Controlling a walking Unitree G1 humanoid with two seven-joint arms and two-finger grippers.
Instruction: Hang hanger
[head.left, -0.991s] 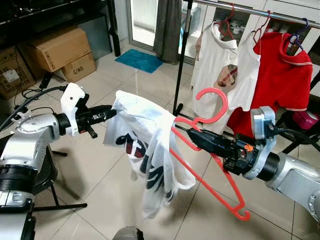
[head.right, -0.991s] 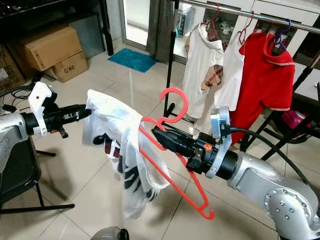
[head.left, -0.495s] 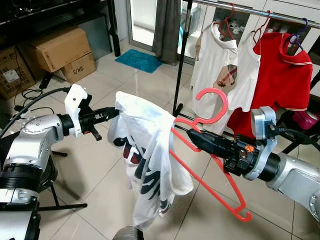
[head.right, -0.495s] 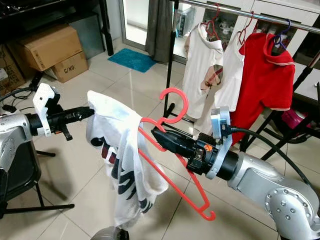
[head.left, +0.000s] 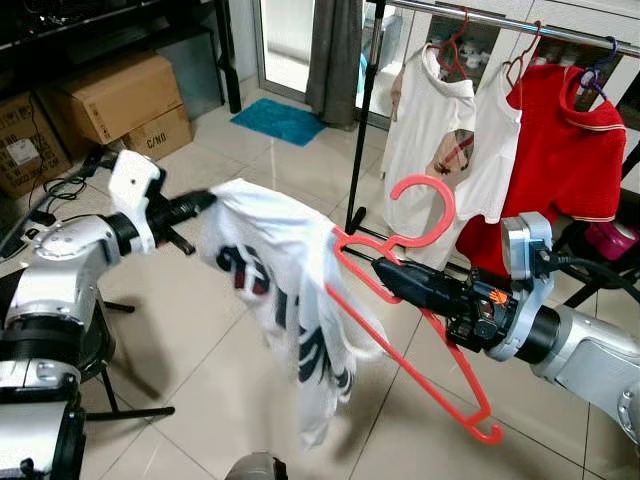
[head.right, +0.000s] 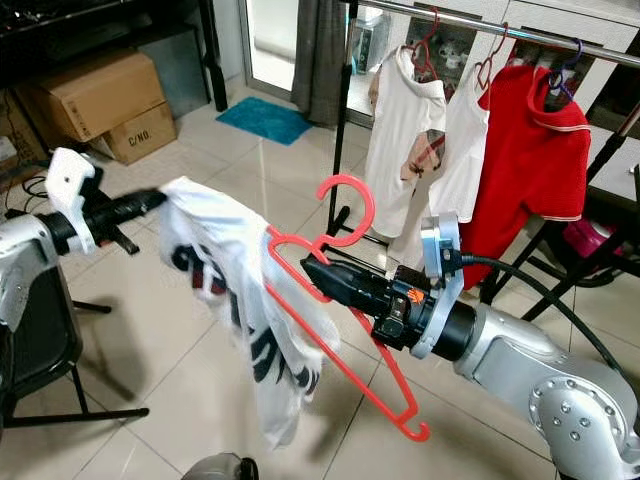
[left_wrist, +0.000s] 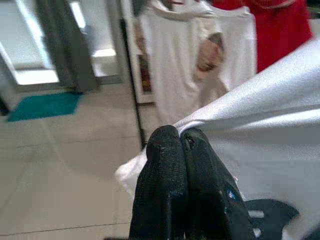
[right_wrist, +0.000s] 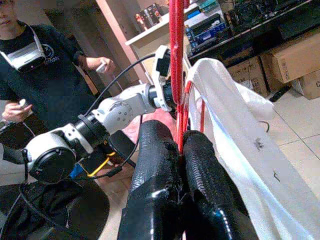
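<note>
Well short of the clothes rail, the right gripper has its jaws pinching the red hanger while the left gripper pinches the white shirt half-draped on it, so the shirt looks to be coming off and hanging remains.

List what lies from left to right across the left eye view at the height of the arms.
Left tool → white shirt → red hanger → right tool, whose wrist extends to the right.

Bright, even daylight; blurred wrist views
</note>
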